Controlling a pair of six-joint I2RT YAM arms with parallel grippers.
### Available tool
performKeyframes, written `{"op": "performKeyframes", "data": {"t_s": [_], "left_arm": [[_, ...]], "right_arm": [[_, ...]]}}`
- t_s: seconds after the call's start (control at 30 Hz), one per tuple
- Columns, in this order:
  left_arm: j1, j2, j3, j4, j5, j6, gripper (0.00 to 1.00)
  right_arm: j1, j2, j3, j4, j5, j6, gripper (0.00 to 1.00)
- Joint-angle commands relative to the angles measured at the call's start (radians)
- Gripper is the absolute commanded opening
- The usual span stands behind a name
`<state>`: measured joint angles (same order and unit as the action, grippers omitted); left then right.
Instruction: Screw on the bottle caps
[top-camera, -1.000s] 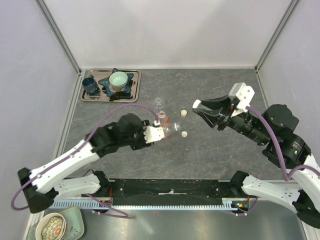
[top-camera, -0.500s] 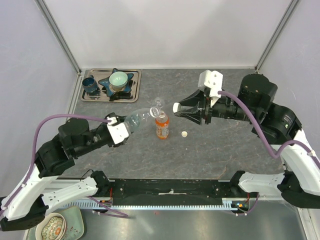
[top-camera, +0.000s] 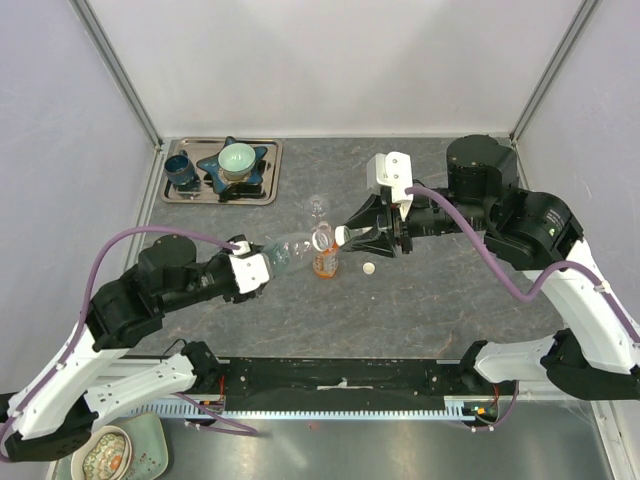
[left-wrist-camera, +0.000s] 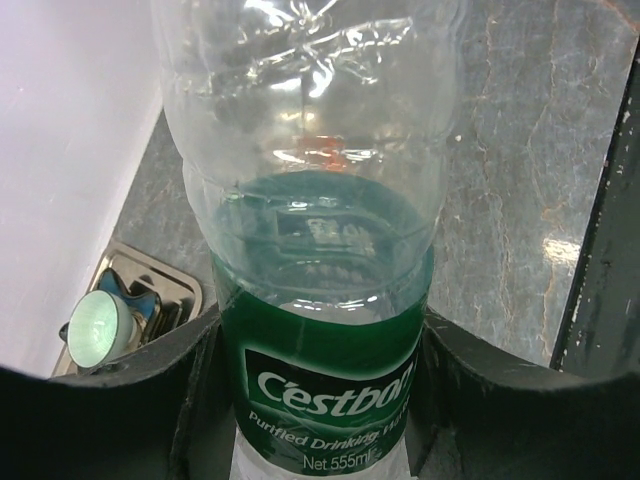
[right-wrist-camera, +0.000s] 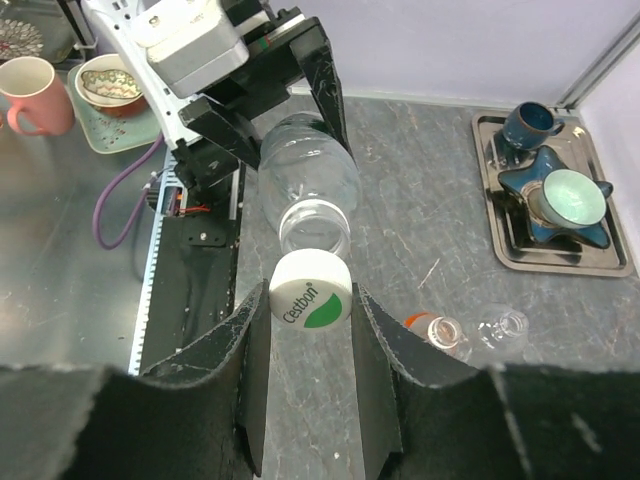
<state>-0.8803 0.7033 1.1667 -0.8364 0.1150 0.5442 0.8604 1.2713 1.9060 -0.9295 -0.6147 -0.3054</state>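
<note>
Over the table (top-camera: 450, 300), left jaws gripping clear bottle (left-wrist-camera: 320, 200), right jaws pinching cap (right-wrist-camera: 310, 298) near its mouth

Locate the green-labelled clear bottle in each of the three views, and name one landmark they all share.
Top external: green-labelled bottle left of centre, tilted, in the left gripper jaws.
Left wrist: the bottle fills the middle, label at the bottom.
Right wrist: the bottle at upper centre, its open neck just above the white cap.
Shared landmark: metal tray holding the pale green bowl.
</note>
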Motion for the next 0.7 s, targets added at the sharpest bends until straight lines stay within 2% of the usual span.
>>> {"op": "performKeyframes", "data": {"t_s": [0.0,0.67], "left_arm": [[0.006,-0.011,-0.022,0.01,0.055,0.019,0.53],[0.004,0.033,0.005,-0.027,0.117,0.056,0.53]], "right_arm": [[0.003,-0.001,-0.01,-0.005,-0.053,-0.029,0.36],[0.003,0.043,-0.038,-0.014,-0.085,-0.005,0.36]]}}
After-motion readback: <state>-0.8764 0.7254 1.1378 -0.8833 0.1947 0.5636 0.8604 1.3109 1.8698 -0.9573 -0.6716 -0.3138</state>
